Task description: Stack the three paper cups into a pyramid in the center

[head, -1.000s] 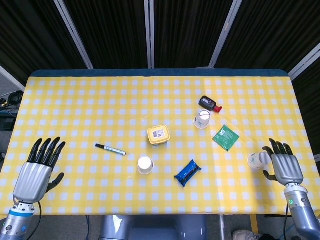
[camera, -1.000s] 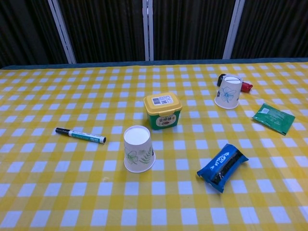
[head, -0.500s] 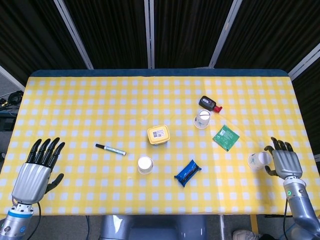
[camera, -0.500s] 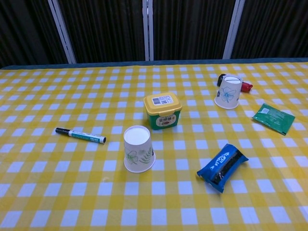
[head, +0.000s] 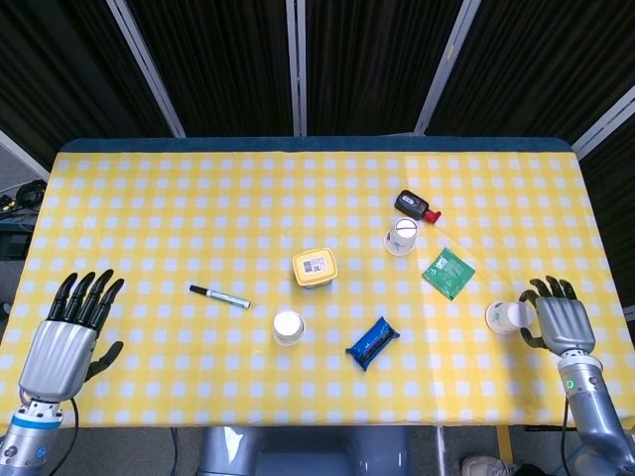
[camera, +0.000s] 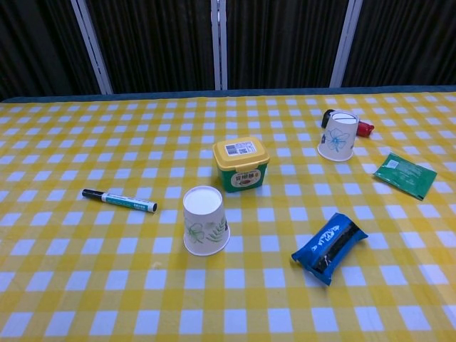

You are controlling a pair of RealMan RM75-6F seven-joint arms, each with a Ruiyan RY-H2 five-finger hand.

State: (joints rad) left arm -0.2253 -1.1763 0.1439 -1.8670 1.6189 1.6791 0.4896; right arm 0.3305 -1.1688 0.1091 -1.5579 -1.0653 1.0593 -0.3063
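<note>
While your right robot hand pressed against the upturned cup at the surface's right edge, apparently gripping it, the cup's long axis stood upright, base pointing up. Your left robot hand hung spread and idle.

From the chest, neither hand showed; two upturned cups stood well apart.

Lit evenly and brightly from overhead, throwing only short, soft shadows under the paper cup and yellow tub. Showing no glare on the checked tablecloth. Staying sharp throughout, falling to near black behind the table.
</note>
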